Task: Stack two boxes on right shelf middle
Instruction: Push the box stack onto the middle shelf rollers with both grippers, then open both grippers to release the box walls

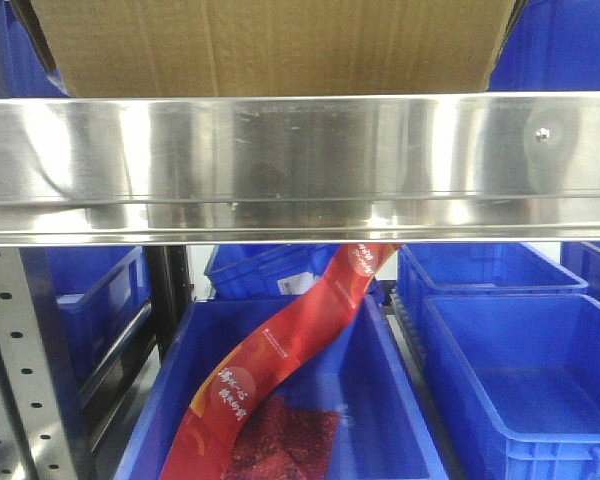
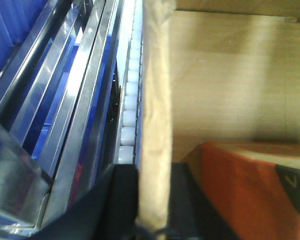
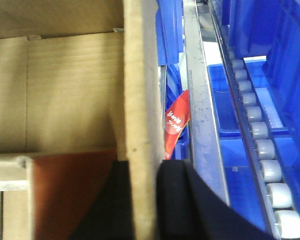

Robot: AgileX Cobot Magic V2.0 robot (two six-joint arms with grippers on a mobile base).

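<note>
A brown corrugated cardboard box (image 1: 270, 45) fills the top of the front view, just above and behind the shiny steel front lip of the shelf (image 1: 300, 160). My left gripper (image 2: 154, 172) is shut on the box's left wall (image 2: 155, 100), one black finger on each side of the cardboard. My right gripper (image 3: 143, 167) is shut on the box's right wall (image 3: 140, 75) in the same way. The box is open at the top, and an orange-red item (image 2: 250, 190) lies inside it. The box's bottom is hidden behind the lip.
Blue plastic bins (image 1: 520, 370) stand on the level below, one holding a red printed strip (image 1: 290, 340). Rows of white rollers (image 2: 130, 100) (image 3: 262, 150) and steel rails run beside the box on both sides. A perforated upright (image 1: 25, 370) stands at lower left.
</note>
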